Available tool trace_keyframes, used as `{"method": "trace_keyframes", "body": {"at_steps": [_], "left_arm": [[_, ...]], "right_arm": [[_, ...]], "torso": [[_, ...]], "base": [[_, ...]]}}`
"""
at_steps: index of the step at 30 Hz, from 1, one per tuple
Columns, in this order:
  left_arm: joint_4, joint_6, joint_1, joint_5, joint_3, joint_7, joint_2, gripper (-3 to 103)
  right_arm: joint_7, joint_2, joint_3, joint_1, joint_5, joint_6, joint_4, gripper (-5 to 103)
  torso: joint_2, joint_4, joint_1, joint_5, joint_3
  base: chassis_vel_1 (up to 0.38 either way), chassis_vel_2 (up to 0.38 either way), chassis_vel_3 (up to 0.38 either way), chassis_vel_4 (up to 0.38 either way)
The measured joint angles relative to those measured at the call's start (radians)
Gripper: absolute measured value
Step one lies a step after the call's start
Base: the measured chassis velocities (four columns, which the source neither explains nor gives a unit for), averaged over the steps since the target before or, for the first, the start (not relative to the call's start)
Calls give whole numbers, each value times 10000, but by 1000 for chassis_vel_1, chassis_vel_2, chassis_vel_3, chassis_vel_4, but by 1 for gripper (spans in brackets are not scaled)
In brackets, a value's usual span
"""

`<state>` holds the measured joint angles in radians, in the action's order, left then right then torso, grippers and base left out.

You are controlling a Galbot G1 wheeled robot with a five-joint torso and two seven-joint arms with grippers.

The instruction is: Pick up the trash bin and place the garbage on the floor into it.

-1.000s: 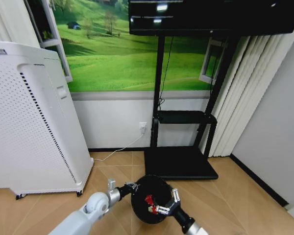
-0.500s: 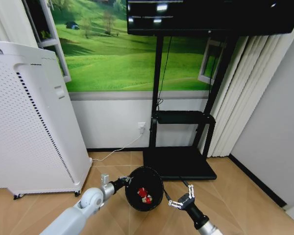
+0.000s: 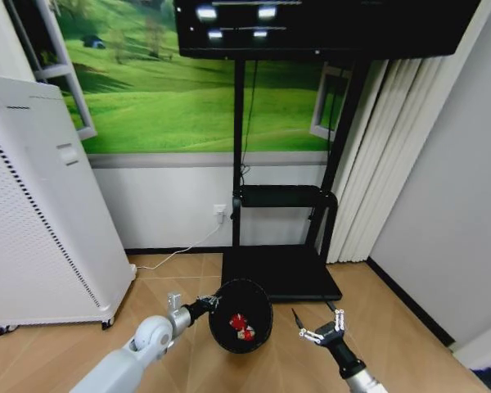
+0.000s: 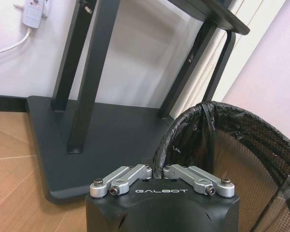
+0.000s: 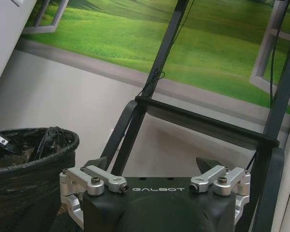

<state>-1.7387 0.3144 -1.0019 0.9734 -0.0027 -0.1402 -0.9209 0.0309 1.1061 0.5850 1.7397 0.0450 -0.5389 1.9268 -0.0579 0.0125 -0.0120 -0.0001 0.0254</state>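
Left claw [image 4: 157, 170] is clamped on the rim of the black mesh trash bin [image 3: 242, 315], holding it tipped just off the floor [image 3: 188, 360] so red wrapper garbage [image 3: 242, 325] sits inside, while the right claw [image 3: 322, 329] hangs spread and empty beside it.

Trash bin [image 3: 241, 315]: black mesh wall w/ tiny holes, looks like metal, matt. Thin black plastic bag inside, crinkly & a bit shiny at the rim. Red-and-white wrapper bits [image 3: 242, 326] in it look like shiny paper or foil, can't tell which.

Left claw [image 4: 159, 175]: silver metal links, smooth, small screws; body is black plastic, matt. Right claw [image 3: 322, 327]: same silver metal & black plastic.

Floor [image 3: 188, 270]: light wood, smooth, soft shine. TV stand [image 3: 282, 274]: black metal, matt base. Air purifier [image 3: 33, 221]: white plastic w/ lots of small dots. Wall picture [image 3: 196, 90]: smooth print.
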Motion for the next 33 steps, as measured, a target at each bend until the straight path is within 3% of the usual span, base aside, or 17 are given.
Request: {"method": "trace_keyframes", "body": {"at_steps": [10, 20, 23, 24, 26, 29, 33], "left_arm": [[-100, -3, -281, -44, -305, 19, 0, 4], [-165, -3, -419, -67, -478, 17, 69, 4], [-163, -2, -417, -66, -477, 15, 64, 4], [-160, -2, -408, -67, -480, 15, 45, 4], [-158, -2, -406, -67, -486, 15, 37, 4], [-149, -27, -420, -92, -600, 22, -8, 4], [-142, -96, -492, -157, -769, 25, -24, 4]], "right_arm": [[-119, 7, 77, -9, 24, -22, -38, 100], [-204, 153, -36, 59, -54, -287, -140, 100], [-404, 214, 46, 178, -431, 76, -139, 100], [-580, 220, 142, 321, -788, 710, -118, 100], [-685, 218, 143, 365, -909, 951, -129, 100], [-1321, 134, -153, 527, -975, 2454, -481, 100], [-1315, 72, -326, 468, -894, 3000, -913, 100]], "torso": [[1, -2, -1, 1, 1], [0, -1, 1, 2, -3], [-1, 2, 2, 6, -3], [-2, 1, 2, 0, -3], [-2, 1, 2, 0, -2], [-1, -2, 0, 0, 2], [-1, -3, -2, -1, 2]], "base": [[9, -5, -11, 19], [-45, -261, 47, 264], [-6, -214, 3, 196], [11, -80, -1, 27], [0, 0, 0, 0], [2, 89, 12, -80], [12, 99, 25, -71]]}}
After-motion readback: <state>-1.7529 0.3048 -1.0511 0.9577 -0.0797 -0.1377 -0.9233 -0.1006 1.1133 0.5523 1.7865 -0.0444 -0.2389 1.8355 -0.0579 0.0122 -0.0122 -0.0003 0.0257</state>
